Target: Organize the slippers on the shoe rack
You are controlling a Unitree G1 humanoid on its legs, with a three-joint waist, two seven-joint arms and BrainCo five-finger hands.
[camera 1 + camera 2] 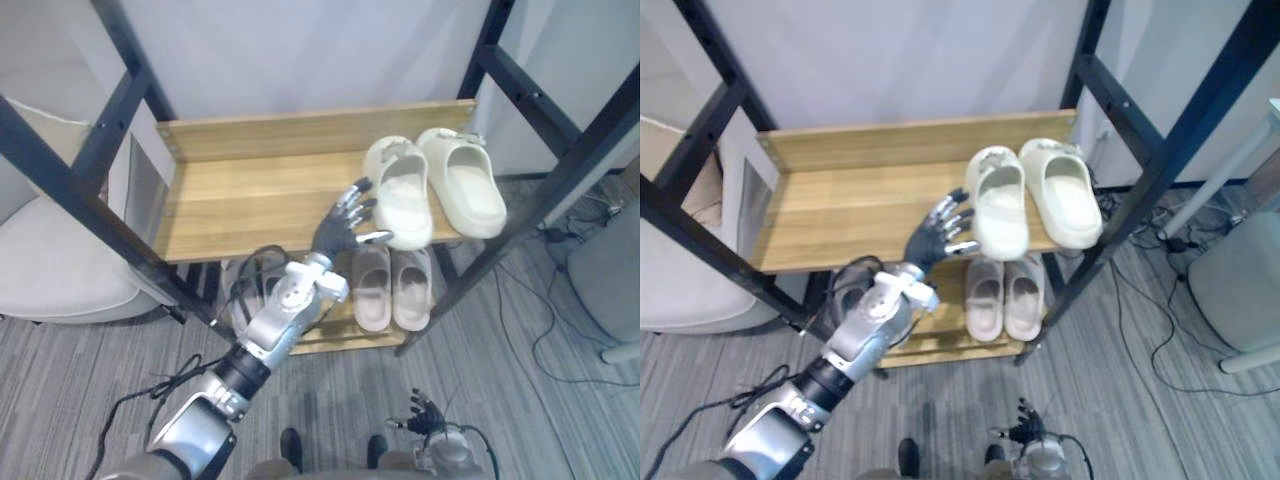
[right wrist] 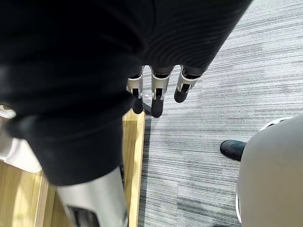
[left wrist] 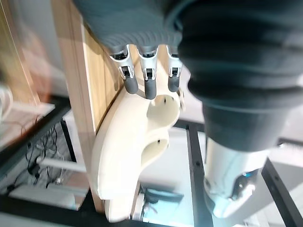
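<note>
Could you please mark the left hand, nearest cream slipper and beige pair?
left hand [image 1: 338, 230], left eye view, its back
cream slipper [image 1: 400, 192], left eye view, footbed
beige pair [image 1: 372, 305], left eye view, left slipper's upper

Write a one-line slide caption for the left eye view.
Left hand, fingers open, touches the left cream slipper of a pair on the rack's upper shelf; a beige pair sits below.

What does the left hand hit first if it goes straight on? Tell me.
Probably the nearer cream slipper on the top shelf: the left hand points at its side, seemingly almost touching.
</note>
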